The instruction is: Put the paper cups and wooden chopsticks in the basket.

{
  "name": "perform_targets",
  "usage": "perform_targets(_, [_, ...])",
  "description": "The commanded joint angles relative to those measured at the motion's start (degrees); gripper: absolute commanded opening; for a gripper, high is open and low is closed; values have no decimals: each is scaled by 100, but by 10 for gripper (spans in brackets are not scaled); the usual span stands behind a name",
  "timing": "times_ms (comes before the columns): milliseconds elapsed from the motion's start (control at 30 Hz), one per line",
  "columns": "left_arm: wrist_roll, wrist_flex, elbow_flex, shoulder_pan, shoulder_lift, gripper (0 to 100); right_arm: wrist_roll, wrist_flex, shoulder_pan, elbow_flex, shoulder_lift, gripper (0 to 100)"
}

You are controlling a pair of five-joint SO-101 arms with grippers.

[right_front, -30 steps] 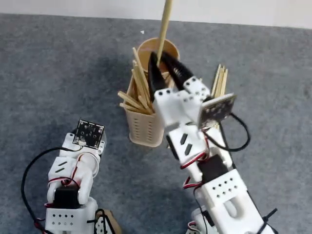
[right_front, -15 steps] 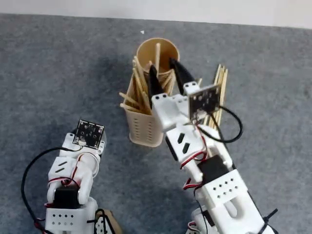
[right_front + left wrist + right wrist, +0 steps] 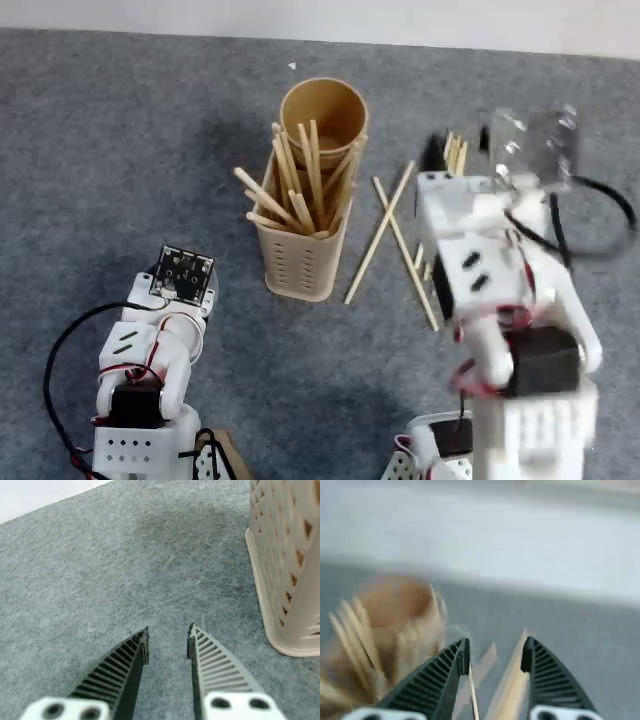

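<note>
A beige perforated basket (image 3: pixel 296 262) stands mid-table with a brown paper cup (image 3: pixel 322 112) and several wooden chopsticks (image 3: pixel 298 192) in it. More chopsticks (image 3: pixel 392 232) lie crossed on the grey mat to its right, and a bundle (image 3: pixel 455 152) lies farther right under the right arm. My right gripper (image 3: pixel 495 652) is open and empty above those loose chopsticks (image 3: pixel 510 695), with the cup (image 3: pixel 400 602) off to one side. My left gripper (image 3: pixel 167 637) is open and empty over bare mat beside the basket wall (image 3: pixel 290 570).
The grey mat (image 3: pixel 120 150) covers the table up to a white edge (image 3: pixel 320 18) at the back. The left arm's body (image 3: pixel 150 360) stands at the front left and the right arm's body (image 3: pixel 500 300) at the front right.
The right gripper let a chopstick drop into the cup and basket, then swung right, away from the basket, over the loose chopsticks. The left arm has stayed still.
</note>
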Motion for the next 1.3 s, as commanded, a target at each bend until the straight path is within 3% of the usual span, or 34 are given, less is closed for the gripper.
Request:
perform_targets(0, [-62, -97, 101, 92, -13, 161, 149, 444, 409, 136, 954, 177])
perform_targets(367, [-62, -97, 101, 92, -13, 160, 149, -1569, 1033, 1051, 3732, 177])
perform_targets(600, [-62, -97, 101, 92, -13, 160, 141, -2035, 1077, 971, 5033, 176])
perform_targets(967, [-62, -97, 101, 92, -13, 161, 141, -2316, 1727, 963, 5341, 174])
perform_targets(1267, [-62, -97, 101, 92, -13, 161, 149, -2316, 1789, 963, 4971, 174])
